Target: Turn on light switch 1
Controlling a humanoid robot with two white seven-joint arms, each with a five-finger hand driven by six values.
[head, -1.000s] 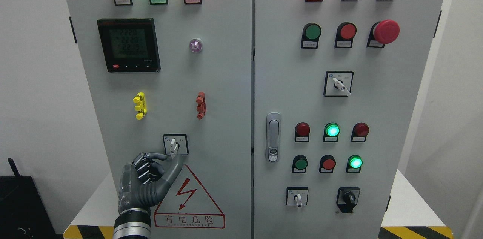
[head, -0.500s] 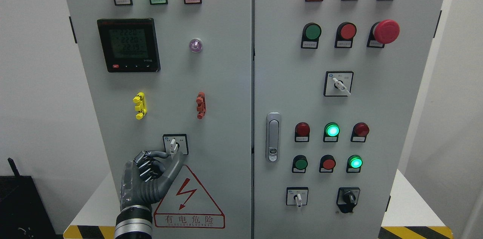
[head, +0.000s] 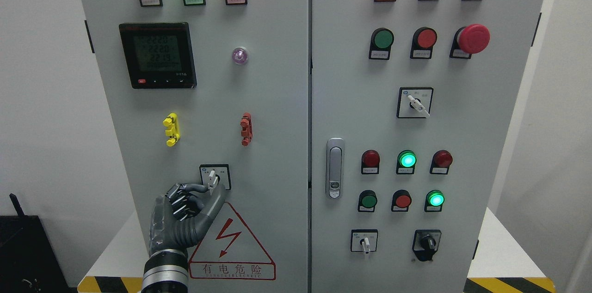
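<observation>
bare panel is lying open all around the left hand (head: pixel 187 212), with the warning triangle (head: pixel 231 244) just beside it on the right and the cabinet (head: pixel 277 99) edge off to its left. since a second ago the hand has barely moved. its thumb and forefinger are pinching the base of the switch (head: pixel 212 178), a small white lever standing nearly upright in its black-framed plate, low on the left door.

Grey cabinet (head: pixel 277 99); dark grey left hand (head: pixel 185 212); white switch lever (head: pixel 212 178); yellow clip (head: pixel 171 129); red clip (head: pixel 246 129); red-outlined triangle warning sign (head: pixel 231 247); yellow-black striped counter edge (head: pixel 106 283).
</observation>
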